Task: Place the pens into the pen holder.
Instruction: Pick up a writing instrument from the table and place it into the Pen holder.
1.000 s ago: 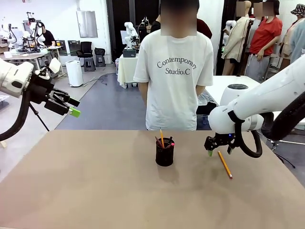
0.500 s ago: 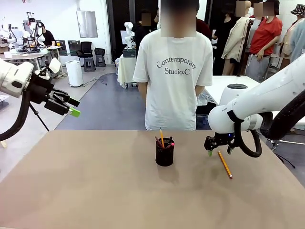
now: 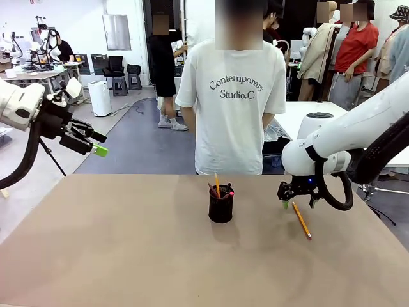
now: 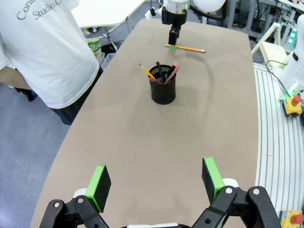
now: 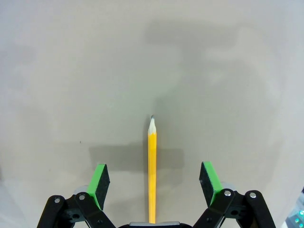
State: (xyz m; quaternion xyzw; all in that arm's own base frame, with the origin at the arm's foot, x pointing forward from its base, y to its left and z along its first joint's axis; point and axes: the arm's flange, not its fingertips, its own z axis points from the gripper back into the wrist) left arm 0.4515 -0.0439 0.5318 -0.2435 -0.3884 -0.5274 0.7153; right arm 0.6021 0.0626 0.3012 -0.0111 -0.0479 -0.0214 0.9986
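Observation:
The black mesh pen holder (image 3: 221, 208) stands mid-table with at least four pens in it: a yellow-orange pencil (image 3: 217, 185), a reddish-brown pen (image 3: 211, 190), a black pen with a pink tip (image 3: 229, 192) and another black pen. The holder (image 4: 163, 89) also appears in the left wrist view. Another yellow pencil (image 3: 301, 220) lies flat on the table to its right. My right gripper (image 3: 285, 203) points down over that pencil's far end. In the right wrist view this gripper (image 5: 154, 181) is open, its fingers straddling the pencil (image 5: 152, 166) without touching it. My left gripper (image 3: 96, 144) hangs open and empty, high off the table's left side.
A person in a white T-shirt (image 3: 232, 102) stands at the far edge behind the holder, hands behind the back. The brown table (image 3: 128, 243) is bare to the left and front. The left wrist view has the right gripper (image 4: 174, 38) above the lying pencil (image 4: 185, 48).
My right gripper has shifted slightly to the right above the pencil. The left arm, holder and pens have not moved.

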